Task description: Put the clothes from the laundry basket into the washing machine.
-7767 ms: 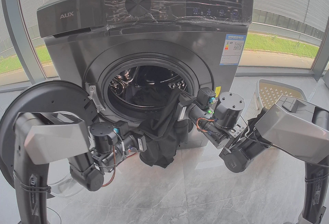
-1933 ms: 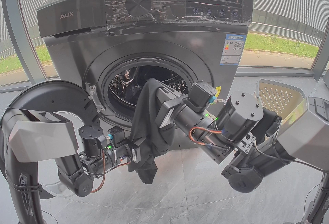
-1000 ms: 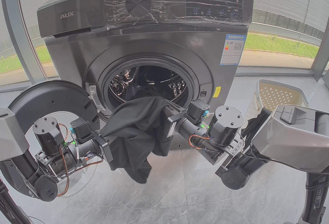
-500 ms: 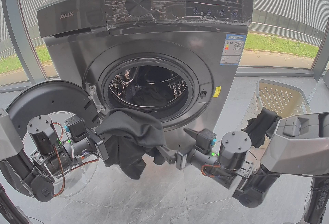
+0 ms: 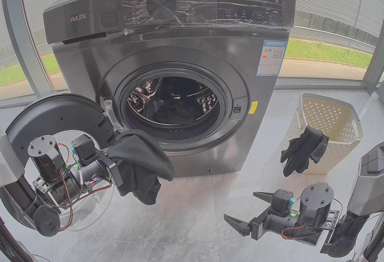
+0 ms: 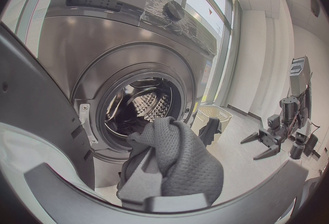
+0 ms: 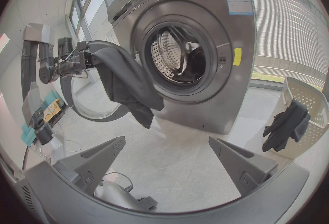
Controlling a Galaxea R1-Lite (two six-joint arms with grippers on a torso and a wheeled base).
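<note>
In front of the open washing machine [image 5: 172, 54], left of the porthole: left gripper [image 5: 115, 163] clamped on a dark grey garment [image 5: 142, 162]. The cloth is bunched over the fingers and hangs down in folds, its lower end clear of the floor tiles [image 5: 192, 222]. The garment sits just outside the drum opening, at its lower left edge, in front of the swung-open door [image 5: 56, 114]; it is not inside the machine. In the left wrist view, mesh-textured fabric is heaped on the gripper with the opening directly beyond.

Inside the drum [image 5: 172, 94]: dark clothing [image 5: 176, 114] lying at the bottom.

The right gripper [image 5: 241, 206] is low over the floor, to the right of the machine and well apart from it. Jaws spread wide, nothing between them.

The laundry basket [image 5: 340, 114] is cream, perforated, and stands on the floor to the right of the machine. One black garment [image 5: 304, 150] is draped over its near rim and hangs down the outer wall. The right gripper is near the basket but not touching it or the draped garment.
</note>
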